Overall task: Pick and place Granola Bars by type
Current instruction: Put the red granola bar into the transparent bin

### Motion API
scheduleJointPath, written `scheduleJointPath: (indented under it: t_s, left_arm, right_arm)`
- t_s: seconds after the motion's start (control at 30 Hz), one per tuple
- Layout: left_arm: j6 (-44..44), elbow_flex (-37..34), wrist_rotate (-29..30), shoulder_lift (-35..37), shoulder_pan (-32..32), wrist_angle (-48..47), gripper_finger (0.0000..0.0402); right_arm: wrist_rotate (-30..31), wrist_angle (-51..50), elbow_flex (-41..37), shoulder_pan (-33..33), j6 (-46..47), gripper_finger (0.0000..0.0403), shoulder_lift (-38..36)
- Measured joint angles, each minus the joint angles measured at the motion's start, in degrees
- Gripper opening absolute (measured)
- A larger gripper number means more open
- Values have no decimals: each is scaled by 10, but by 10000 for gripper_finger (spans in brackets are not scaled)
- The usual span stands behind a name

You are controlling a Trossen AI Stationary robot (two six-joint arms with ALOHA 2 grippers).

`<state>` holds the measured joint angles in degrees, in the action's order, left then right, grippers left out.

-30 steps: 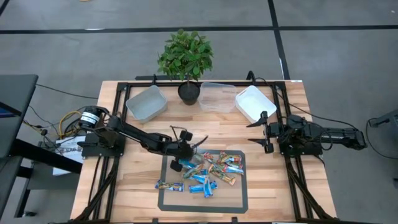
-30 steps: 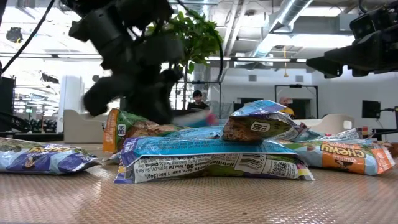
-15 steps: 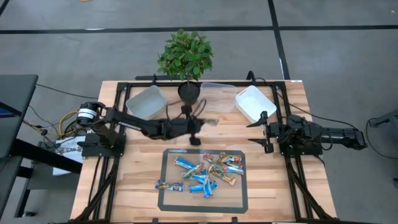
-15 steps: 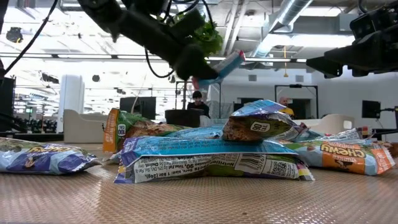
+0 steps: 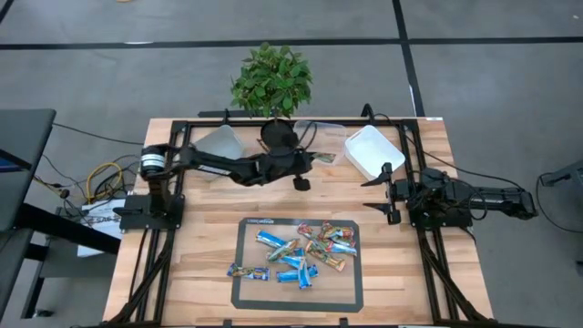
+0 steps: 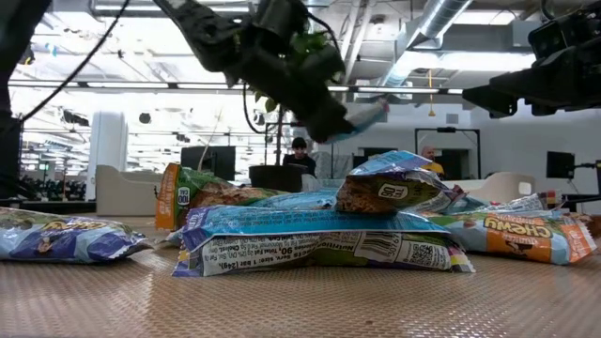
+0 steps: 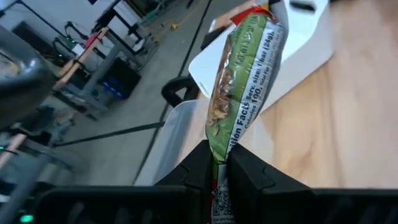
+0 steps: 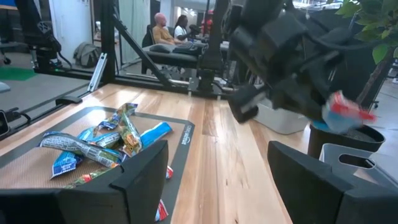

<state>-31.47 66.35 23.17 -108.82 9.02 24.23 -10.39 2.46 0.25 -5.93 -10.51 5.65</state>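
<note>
My left gripper (image 5: 308,162) is stretched out from the table's left and is shut on a green and red granola bar (image 5: 322,158). It holds the bar in the air over the near rim of the middle clear bin (image 5: 321,135). In the left wrist view the bar (image 7: 244,81) reaches past the fingers. The other granola bars (image 5: 301,250), blue, multicoloured and tan-orange, lie heaped on a dark mat (image 5: 244,293); the low view shows that heap (image 6: 319,230) close up. My right gripper (image 5: 386,192) waits open at the table's right side. My left gripper (image 7: 217,167) pinches one end of the bar's wrapper (image 7: 219,149) between its two fingers. The rest of the bar sticks out beyond the fingertips, along them. The fingers come from the table's left, slanting down (image 6: 324,111). The bar is lifted clear of the table.
A grey-white bin (image 5: 217,146) stands far left, partly under my left arm, and a white bin (image 5: 369,150) stands far right. A potted plant (image 5: 271,87) stands at the far edge between them. Bare wood lies between the mat and the bins. People sit in the room beyond (image 8: 163,26).
My left gripper has risen from the heap on the mat with the bar in its shut fingers and has swung toward the far edge and to the right, up to the middle clear bin. The bar now hangs clear of the pile. The rest of the heap has stayed put.
</note>
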Motion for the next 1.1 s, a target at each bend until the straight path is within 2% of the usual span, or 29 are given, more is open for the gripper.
scheduleJointPath:
  t_s: [0.2, 0.4, 0.57, 0.8, 0.93, 1.1]
  left_arm:
    - [-56, 72, 47, -62, 6, -9, 32]
    - [-58, 158, 121, -116, 27, -63, 40]
    - [-24, 206, 138, -133, 35, -150, 96]
    - [-14, 210, 122, -133, 34, -159, 191]
    - [-14, 210, 122, -133, 32, -158, 209]
    - [-13, 210, 144, -133, 30, -159, 209]
  right_arm:
    - [0, 0, 0, 0, 0, 270, 0]
    - [0, 0, 0, 0, 0, 270, 0]
    - [0, 0, 0, 0, 0, 270, 0]
    - [0, 0, 0, 0, 0, 270, 0]
    - [0, 0, 0, 0, 0, 270, 0]
    - [0, 0, 0, 0, 0, 270, 0]
